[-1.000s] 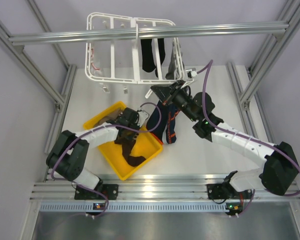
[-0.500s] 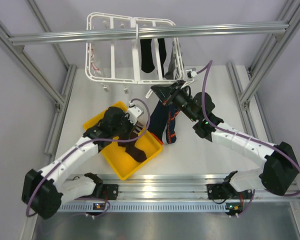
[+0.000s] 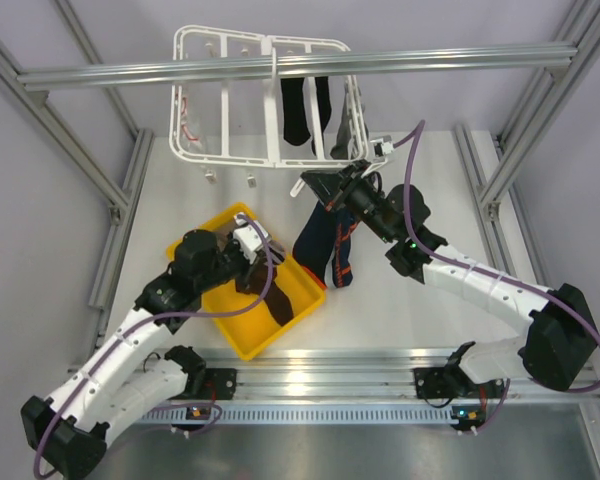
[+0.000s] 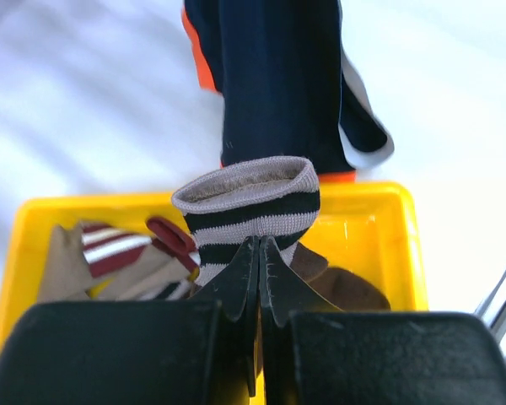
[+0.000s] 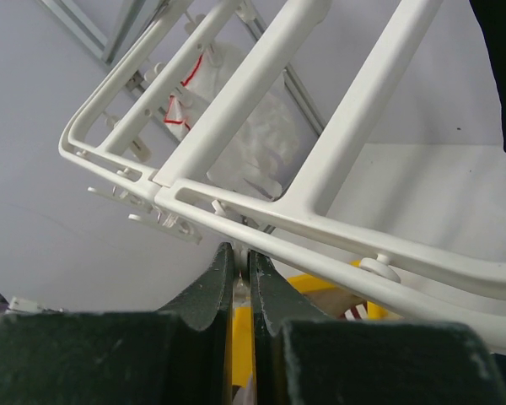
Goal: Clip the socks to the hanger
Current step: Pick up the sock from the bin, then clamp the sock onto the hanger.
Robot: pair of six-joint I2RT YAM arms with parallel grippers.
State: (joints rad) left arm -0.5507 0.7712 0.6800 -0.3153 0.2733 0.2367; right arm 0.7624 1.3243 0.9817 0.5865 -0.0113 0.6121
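The white hanger (image 3: 225, 157) hangs from the top bar, with two black socks (image 3: 305, 110) clipped on it. My right gripper (image 3: 317, 186) is at its near right edge, shut on a small white clip (image 5: 240, 253) under the frame bar (image 5: 337, 224). A navy sock with orange trim (image 3: 325, 245) hangs below that gripper; its top end is hidden. My left gripper (image 3: 248, 246) is shut on the cuff of a brown-white striped sock (image 4: 251, 202), which dangles into the yellow tray (image 3: 242, 342). The navy sock (image 4: 278, 84) hangs just beyond it.
The yellow tray (image 4: 392, 228) holds more socks, among them a tan and red-striped one (image 4: 101, 253). Aluminium frame posts (image 3: 110, 190) flank the table, and a cross bar (image 3: 280, 65) passes over the hanger.
My left arm has lifted the striped sock up from the tray. My right gripper has stayed on the clip.
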